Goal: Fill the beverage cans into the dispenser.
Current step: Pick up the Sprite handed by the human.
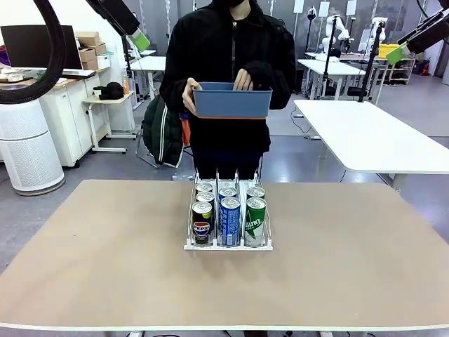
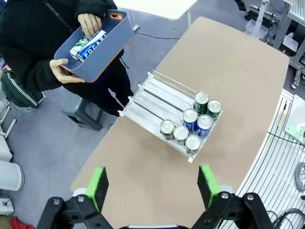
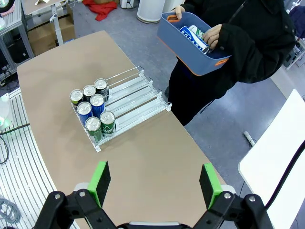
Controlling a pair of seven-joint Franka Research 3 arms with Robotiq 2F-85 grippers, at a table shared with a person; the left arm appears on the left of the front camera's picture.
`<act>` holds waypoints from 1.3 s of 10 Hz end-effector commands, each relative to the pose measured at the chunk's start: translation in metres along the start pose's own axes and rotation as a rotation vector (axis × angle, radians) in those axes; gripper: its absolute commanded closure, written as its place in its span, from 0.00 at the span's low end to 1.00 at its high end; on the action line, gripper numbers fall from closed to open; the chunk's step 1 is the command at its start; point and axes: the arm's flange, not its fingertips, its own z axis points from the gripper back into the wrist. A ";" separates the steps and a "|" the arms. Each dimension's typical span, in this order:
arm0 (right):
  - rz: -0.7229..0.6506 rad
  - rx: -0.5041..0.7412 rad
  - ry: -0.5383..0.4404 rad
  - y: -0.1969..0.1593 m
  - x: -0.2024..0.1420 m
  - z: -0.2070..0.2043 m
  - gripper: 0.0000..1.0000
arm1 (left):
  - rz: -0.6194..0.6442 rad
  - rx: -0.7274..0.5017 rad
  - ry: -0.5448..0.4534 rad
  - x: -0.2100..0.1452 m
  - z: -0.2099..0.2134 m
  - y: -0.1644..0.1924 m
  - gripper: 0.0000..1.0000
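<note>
Seven beverage cans (image 1: 229,214) stood in the dispenser (image 2: 150,98) at the middle of the surface (image 1: 105,267), bunched at its robot-side end: three in the left lane, two in the middle, two in the right. Left claw (image 2: 152,183) and right claw (image 3: 155,183) hung high above the surface, jaws wide apart, holding nothing. One person's hand (image 1: 243,78) reached into a blue bin (image 1: 232,104) holding further cans (image 2: 88,43).

Front view looks level across the table (image 1: 105,267); both high wrist views look down, sharing the dispenser (image 2: 153,98).
</note>
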 end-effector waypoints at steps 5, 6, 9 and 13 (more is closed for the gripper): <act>0.000 0.000 0.000 0.001 0.000 -0.001 0.00 | 0.000 0.000 0.000 0.000 0.000 0.000 0.00; 0.000 0.000 0.000 0.001 0.000 -0.001 0.00 | 0.000 0.000 0.000 0.000 0.000 0.000 0.00; 0.000 0.000 0.000 0.001 0.000 -0.001 0.00 | 0.000 0.000 0.000 0.000 0.000 0.000 0.00; 0.000 0.000 0.000 0.001 0.000 -0.001 0.00 | 0.000 0.000 0.000 0.000 0.000 0.000 0.00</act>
